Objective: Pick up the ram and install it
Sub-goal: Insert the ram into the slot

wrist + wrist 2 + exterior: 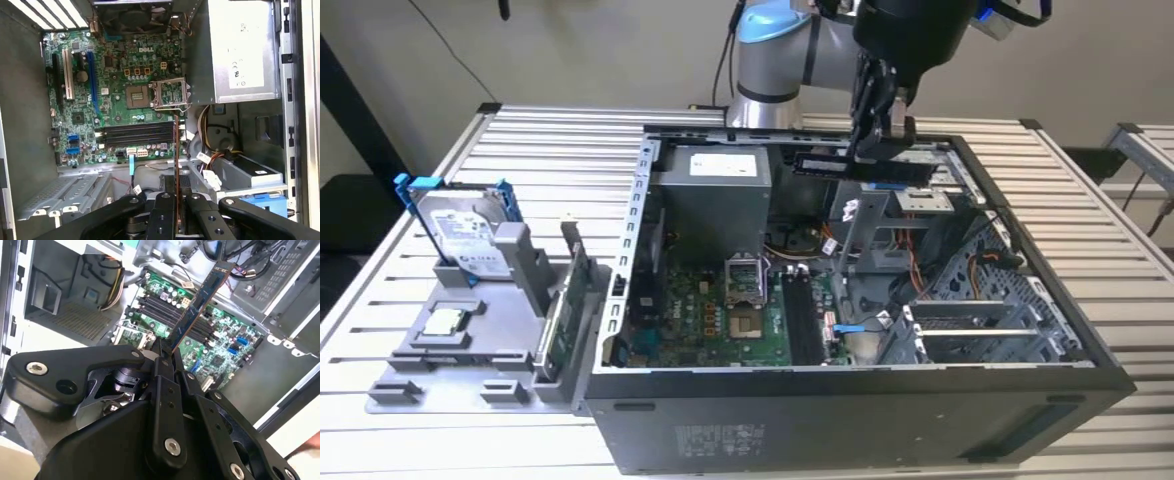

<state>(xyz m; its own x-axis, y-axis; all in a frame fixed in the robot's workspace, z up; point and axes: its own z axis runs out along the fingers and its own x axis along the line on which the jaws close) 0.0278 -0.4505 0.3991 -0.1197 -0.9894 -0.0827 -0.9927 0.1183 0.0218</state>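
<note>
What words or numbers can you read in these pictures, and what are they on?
Motherboard: a white maker's logo, left unquoted.
Pale label on the power supply: print too small.
Label on the hard drive: too small.
Sticker on the computer case: too small.

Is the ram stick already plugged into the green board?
No, the tool holds the ram in the air above the green board.

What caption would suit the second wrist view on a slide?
The gripper, shut on the ram, holds it over the motherboard.
</note>
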